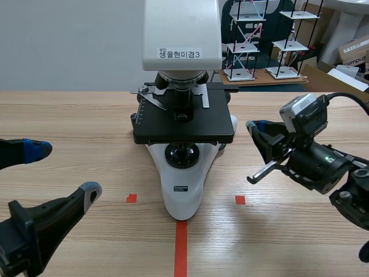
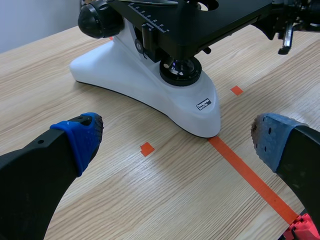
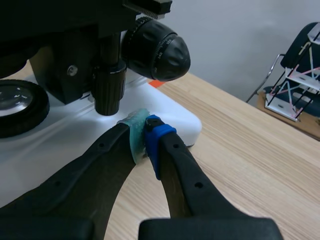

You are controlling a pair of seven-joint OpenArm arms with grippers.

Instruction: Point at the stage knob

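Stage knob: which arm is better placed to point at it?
Right. The right gripper, shut, sits just short of the black ribbed cylindrical stage knob; the open left gripper is far off.

This looks like a research or teaching lab set up for robot trials. A white and black biological microscope (image 1: pixel 181 173) with a printed inventory label (image 1: pixel 180 53) on its head stands on a wood-grain table (image 1: pixel 75 115) marked with orange-red tape (image 1: pixel 181 248). The black left arm (image 1: pixel 40 222) and right arm (image 1: pixel 317 164) work at that table. Behind, before a plain pale wall (image 1: pixel 69 40), 2 tiered rod-and-plate model towers (image 1: pixel 245 40) stand on a board, next to cardboard boxes (image 1: pixel 353 51).
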